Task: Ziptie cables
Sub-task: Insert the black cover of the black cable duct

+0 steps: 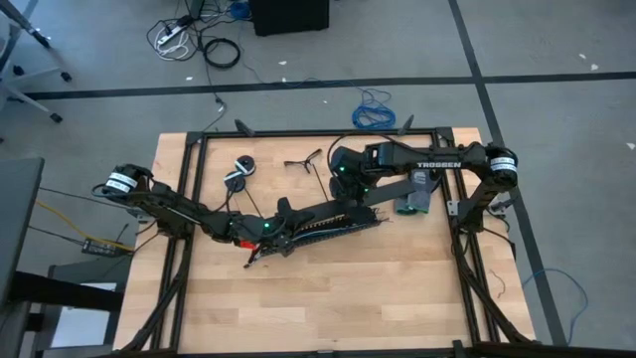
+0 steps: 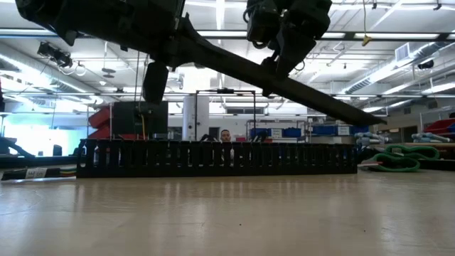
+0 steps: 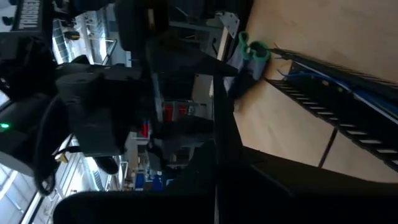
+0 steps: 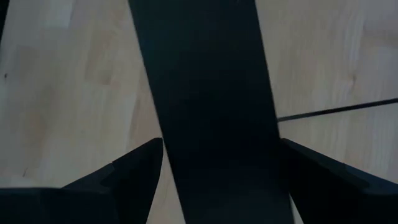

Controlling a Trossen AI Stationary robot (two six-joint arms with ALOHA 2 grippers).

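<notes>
A long, wide black strip (image 2: 327, 99) hangs in the air, slanting down toward the table's right. My left gripper (image 1: 281, 221) is shut on its left part. My right gripper (image 4: 221, 163) is open over the strip's middle, pointing steeply down, with one finger on each side of the strip (image 4: 205, 93). Below, a black perforated duct (image 2: 213, 158) lies on the table, with thin wires, the cables (image 3: 323, 67), and a blue cable along it. A needle-thin black strip (image 4: 336, 111), a ziptie by its look, lies flat on the wood. My left gripper holds the wide black strip near its left end (image 2: 190, 37), coming at it about level from the table's left. The fingers are hidden by the dark gripper body. The strip is lifted clear of the table, its right end (image 2: 377, 119) lower. My right gripper: I cannot tell whether its fingers (image 4: 134, 171) touch the strip's edges.
Grey gloves with green cuffs lie at the table's right, past the duct's end. A small round black part (image 1: 238, 171) and splayed thin black strips (image 1: 303, 161) lie at the far side. Black frame rails (image 1: 184, 199) border the table. A person (image 2: 225, 135) shows in the room behind.
</notes>
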